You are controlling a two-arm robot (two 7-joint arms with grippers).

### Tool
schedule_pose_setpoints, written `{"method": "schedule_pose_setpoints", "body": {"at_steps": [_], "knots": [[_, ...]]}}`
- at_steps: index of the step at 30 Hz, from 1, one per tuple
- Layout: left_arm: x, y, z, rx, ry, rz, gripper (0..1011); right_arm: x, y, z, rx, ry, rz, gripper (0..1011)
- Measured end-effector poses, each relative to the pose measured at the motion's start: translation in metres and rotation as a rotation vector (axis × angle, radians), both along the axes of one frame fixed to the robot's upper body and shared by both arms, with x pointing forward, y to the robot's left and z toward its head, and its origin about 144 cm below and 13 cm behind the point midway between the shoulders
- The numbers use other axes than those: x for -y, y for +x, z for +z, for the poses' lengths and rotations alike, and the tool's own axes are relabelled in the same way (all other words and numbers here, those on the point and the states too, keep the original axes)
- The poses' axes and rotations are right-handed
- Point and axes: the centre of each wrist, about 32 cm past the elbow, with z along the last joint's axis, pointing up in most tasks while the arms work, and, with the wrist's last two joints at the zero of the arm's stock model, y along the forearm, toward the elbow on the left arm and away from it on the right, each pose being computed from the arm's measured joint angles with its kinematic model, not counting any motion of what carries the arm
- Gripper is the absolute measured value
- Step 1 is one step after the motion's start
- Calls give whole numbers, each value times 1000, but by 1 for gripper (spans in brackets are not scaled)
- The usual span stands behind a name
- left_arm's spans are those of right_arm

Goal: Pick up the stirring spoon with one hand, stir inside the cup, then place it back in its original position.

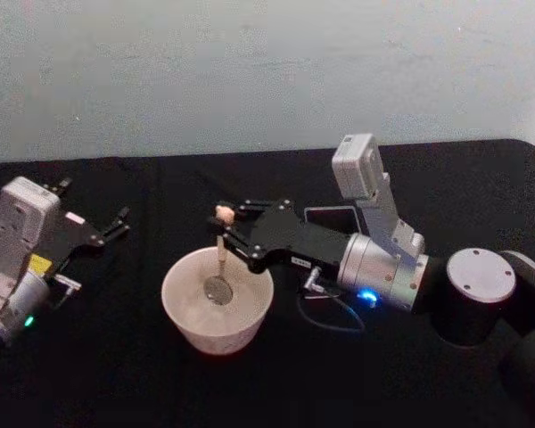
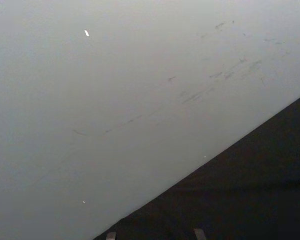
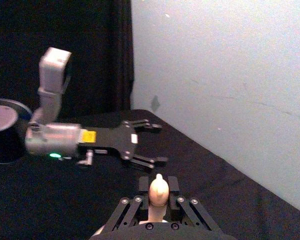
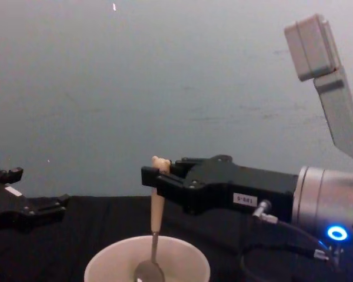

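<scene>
The stirring spoon [image 1: 220, 260] stands upright in the wide cream-white cup [image 1: 176, 308], its steel bowl down inside. My right gripper [image 1: 225, 234] is shut on the pale peach handle just under the tiny bear head. From the chest, the spoon [image 4: 156, 211] hangs from the right gripper [image 4: 156, 177] into the cup [image 4: 103, 265]. In the right wrist view the bear head [image 3: 158, 189] sits between my fingers [image 3: 144, 185]. The dark grey square holder [image 1: 334, 217] stands behind the right arm. My left gripper [image 1: 91, 207] rests open at the far left.
A black cloth [image 1: 160, 187] covers the table and ends at a pale wall [image 1: 267, 71] behind. A thin cable [image 1: 334, 314] loops off the right wrist near the cup. The left gripper [image 3: 160, 143] shows open across the table.
</scene>
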Motion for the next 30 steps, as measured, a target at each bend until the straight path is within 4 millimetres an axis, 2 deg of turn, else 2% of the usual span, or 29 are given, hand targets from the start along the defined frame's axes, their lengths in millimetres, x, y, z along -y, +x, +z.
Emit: {"method": "schedule_pose_setpoints", "body": {"at_steps": [14, 30], "knots": [[0, 0, 0, 0, 0, 0, 1001, 12, 10, -2, -5, -8, -58, 215], [0, 0, 0, 0, 0, 0, 1001, 33, -12, -3, -27, -13, -4, 215]]}}
